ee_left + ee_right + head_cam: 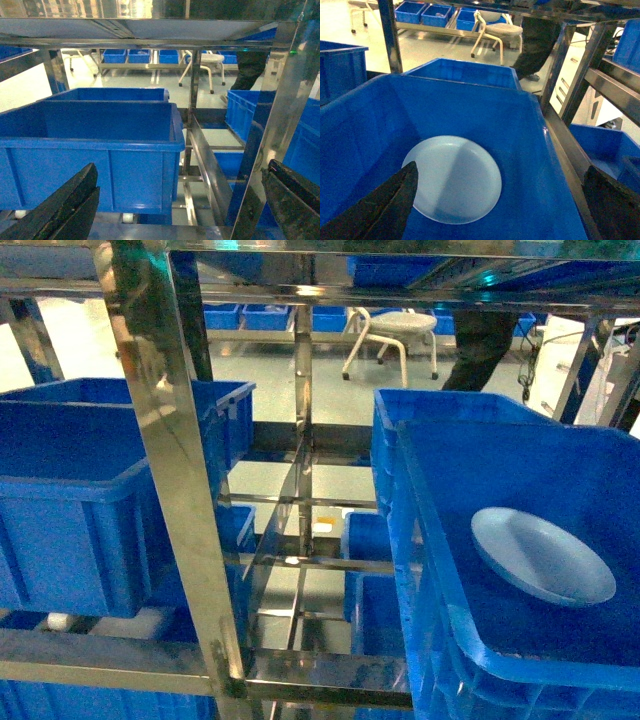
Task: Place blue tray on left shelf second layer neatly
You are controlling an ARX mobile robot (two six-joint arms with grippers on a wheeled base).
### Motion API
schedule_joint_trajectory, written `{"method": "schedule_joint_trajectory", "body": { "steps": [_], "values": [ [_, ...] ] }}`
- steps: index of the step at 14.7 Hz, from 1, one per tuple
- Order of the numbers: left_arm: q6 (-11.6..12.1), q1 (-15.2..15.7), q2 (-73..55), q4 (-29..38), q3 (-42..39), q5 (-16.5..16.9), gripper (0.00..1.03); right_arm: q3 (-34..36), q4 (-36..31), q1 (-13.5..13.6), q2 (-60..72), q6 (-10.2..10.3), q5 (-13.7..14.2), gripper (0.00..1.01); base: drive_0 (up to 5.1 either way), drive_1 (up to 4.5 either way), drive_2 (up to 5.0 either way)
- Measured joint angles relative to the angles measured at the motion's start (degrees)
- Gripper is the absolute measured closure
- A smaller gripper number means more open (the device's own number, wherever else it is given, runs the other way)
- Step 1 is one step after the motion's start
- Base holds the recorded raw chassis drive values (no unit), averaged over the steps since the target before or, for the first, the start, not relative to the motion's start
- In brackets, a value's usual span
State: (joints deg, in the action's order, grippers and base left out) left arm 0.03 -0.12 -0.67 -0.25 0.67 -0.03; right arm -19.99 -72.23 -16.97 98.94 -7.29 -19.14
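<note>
The blue tray (541, 556), a pale round dish, sits tilted inside a deep blue crate (520, 660) on the right side of the rack. In the right wrist view the blue tray (457, 177) is just below and ahead of my right gripper (500, 212), which is open and holds nothing; its left finger overlaps the dish's edge. My left gripper (175, 212) is open and empty, facing the left shelf second layer (150, 232), where a blue crate (95, 150) stands. Neither gripper shows in the head view.
A shiny upright post (175, 470) divides left and right bays. Two blue crates (90, 490) fill the left tier. More crates sit lower down, and a white stool (395, 335) and a person's legs stand beyond the rack.
</note>
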Motion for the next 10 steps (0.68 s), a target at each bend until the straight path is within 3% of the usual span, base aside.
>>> {"method": "schedule_joint_trajectory", "body": {
  "steps": [4,10],
  "values": [
    [0.0,0.0,0.0,0.0,0.0,0.0,0.05,7.1,5.9,-0.6,-13.8,1.8,-0.7,0.03,0.0,0.0,0.0],
    [0.0,0.0,0.0,0.0,0.0,0.0,0.05,14.6,24.0,3.8,-39.4,4.0,-0.3,0.03,0.0,0.0,0.0]
  ]
}}
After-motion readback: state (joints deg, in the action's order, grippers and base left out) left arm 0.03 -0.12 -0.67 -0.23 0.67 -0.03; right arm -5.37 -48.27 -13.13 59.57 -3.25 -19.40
